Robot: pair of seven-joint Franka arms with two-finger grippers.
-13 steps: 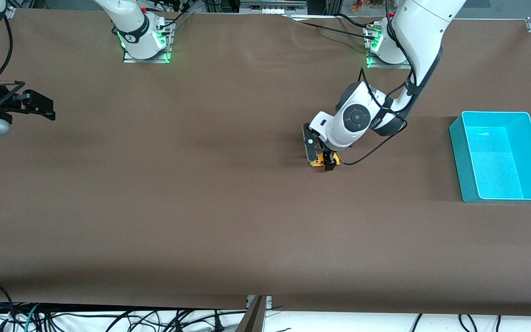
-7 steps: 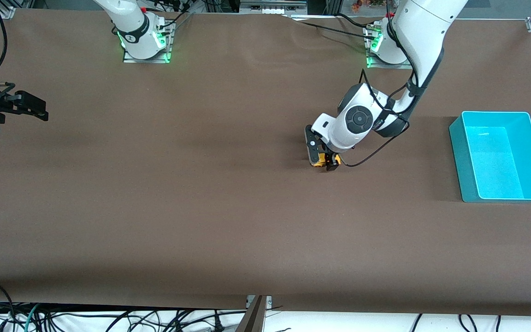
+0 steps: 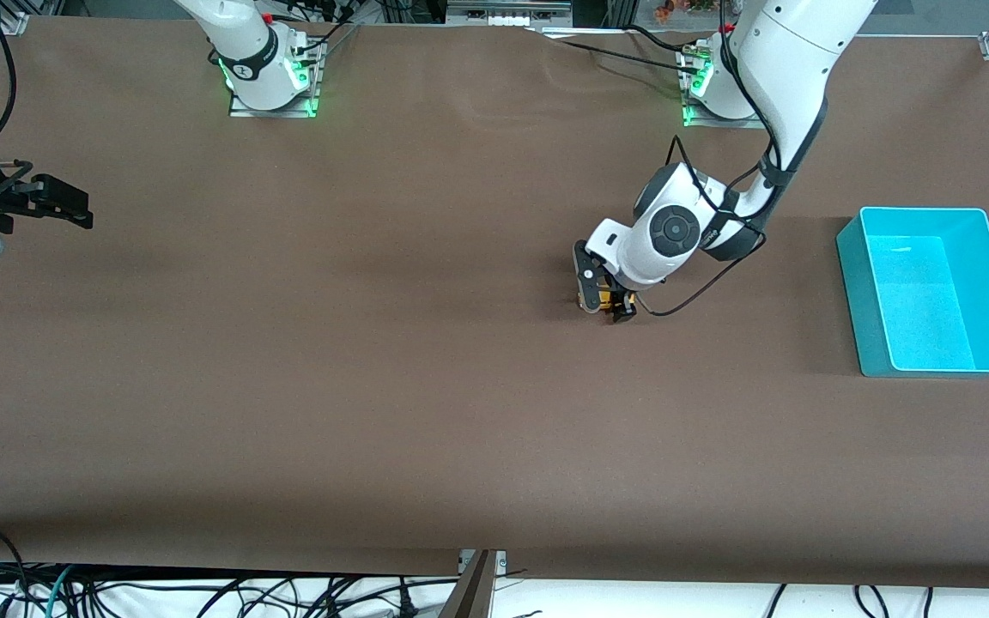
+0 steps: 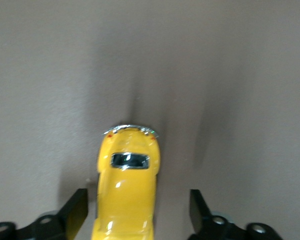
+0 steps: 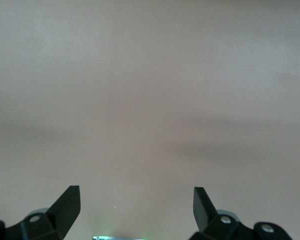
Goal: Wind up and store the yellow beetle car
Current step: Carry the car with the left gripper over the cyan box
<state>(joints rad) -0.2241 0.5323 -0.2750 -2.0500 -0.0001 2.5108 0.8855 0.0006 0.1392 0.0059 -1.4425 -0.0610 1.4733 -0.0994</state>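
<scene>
Left gripper [image 3: 604, 307] straddles the yellow car [image 4: 126, 192] on the table [image 3: 374, 386] mid-table, fingers apart, gaps both sides, nothing gripped. Right gripper [image 5: 136, 205] waits wide open, empty. Car likely light, hard, glossy; pinch the flanks, low.

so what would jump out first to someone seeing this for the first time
The yellow beetle car stands out against the brown table, sitting mid-table between the fingers of the left gripper, which is open around it and down at table level. Next is the bright teal bin, empty, at the left arm's end. The right gripper waits open at the right arm's end.
</scene>
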